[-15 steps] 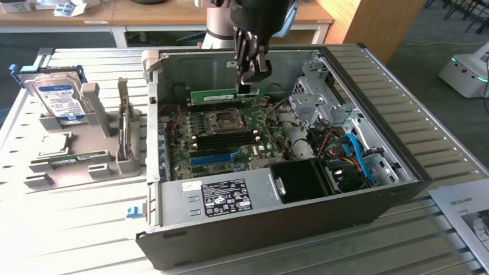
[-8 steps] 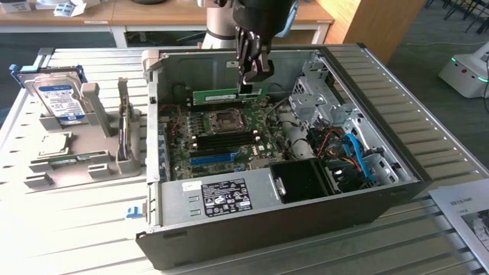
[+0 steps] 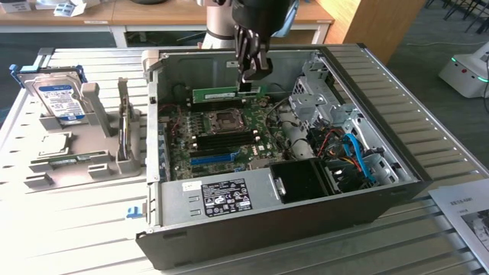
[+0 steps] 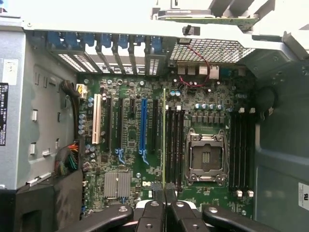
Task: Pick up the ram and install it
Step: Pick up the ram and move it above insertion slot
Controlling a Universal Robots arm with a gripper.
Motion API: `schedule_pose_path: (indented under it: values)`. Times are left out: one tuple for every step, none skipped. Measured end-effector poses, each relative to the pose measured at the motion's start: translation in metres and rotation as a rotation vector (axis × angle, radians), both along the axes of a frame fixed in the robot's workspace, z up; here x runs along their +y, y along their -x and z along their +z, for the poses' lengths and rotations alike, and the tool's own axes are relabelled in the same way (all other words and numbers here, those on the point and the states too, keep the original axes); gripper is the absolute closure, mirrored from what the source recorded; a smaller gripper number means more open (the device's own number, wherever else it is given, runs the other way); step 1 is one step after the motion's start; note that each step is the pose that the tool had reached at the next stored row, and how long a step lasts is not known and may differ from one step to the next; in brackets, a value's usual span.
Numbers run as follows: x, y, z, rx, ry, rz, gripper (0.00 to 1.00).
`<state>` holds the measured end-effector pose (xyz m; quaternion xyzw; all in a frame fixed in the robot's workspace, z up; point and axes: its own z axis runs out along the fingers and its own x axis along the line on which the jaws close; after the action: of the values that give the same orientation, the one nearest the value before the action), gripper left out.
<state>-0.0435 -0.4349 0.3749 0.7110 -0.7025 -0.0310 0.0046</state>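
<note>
Tool: I read the tool [image 3: 253,82] as closed almost fully, clamped on the ram. It hangs from the arm at the upper centre of the exterior frame. In the wrist view the tool [image 4: 164,199] has the stick's thin edge running out between its two black fingers [image 4: 153,212].
Ram: the ram [image 3: 223,93] is held level with a long edge downward, inside the open computer case [image 3: 267,229]. Its white label faces the exterior camera. The grip is at the end toward the exterior view's right.
Ram, wrist view: the ram [image 4: 164,140] shows edge-on as a thin line running parallel to the black memory slots [image 4: 176,145] beside the processor socket [image 4: 206,157].
Contact: I cannot tell from either view whether the ram touches a slot.
Motherboard: the green motherboard [image 3: 221,134] lies on the case floor at mid-frame. Its blue slot strip [image 3: 212,158] is just below centre.
Hard drive: a blue-labelled hard drive [image 3: 59,97] stands upright in a grey holder [image 3: 91,100] at the exterior view's left, well apart from the case.
Table: the case and the holder both stand on the slatted white table [image 3: 68,229].
Paper: a printed sheet [image 3: 466,215] lies at the lower right corner of the frame.
</note>
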Motion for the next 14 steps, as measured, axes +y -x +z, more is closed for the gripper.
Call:
schedule_pose_path:
  values:
    - [0.0014, 0.000, -0.0002, 0.0000, 0.0000, 0.000, 0.88]
    - [0.0027, 0.000, -0.0004, 0.0001, -0.0001, 0.000, 0.88]
    - [0.0041, 0.000, -0.0007, 0.0000, -0.0003, 0.000, 0.88]
    - [0.0055, 0.000, -0.0010, 0.0000, -0.0005, 0.000, 0.88]
    - [0.0069, 0.000, -0.0012, 0.0000, -0.0006, 0.000, 0.88]
    - [0.0082, 0.000, -0.0014, 0.0000, -0.0008, 0.000, 0.88]
    - [0.0095, 0.000, -0.0016, -0.0001, -0.0011, 0.000, 0.88]
    - [0.0107, 0.000, -0.0018, -0.0001, -0.0017, 0.000, 0.88]
    - [0.0120, 0.000, -0.0021, -0.0002, -0.0021, 0.000, 0.88]
    - [0.0132, 0.000, -0.0023, -0.0001, -0.0026, 0.000, 0.88]
    - [0.0146, 0.000, -0.0025, -0.0002, -0.0031, 0.000, 0.88]
    - [0.0158, 0.000, -0.0028, -0.0001, -0.0036, 0.000, 0.88]
    - [0.0170, 0.000, -0.0030, -0.0002, -0.0041, 0.000, 0.88]
    - [0.0182, 0.000, -0.0033, -0.0002, -0.0046, 0.000, 0.88]
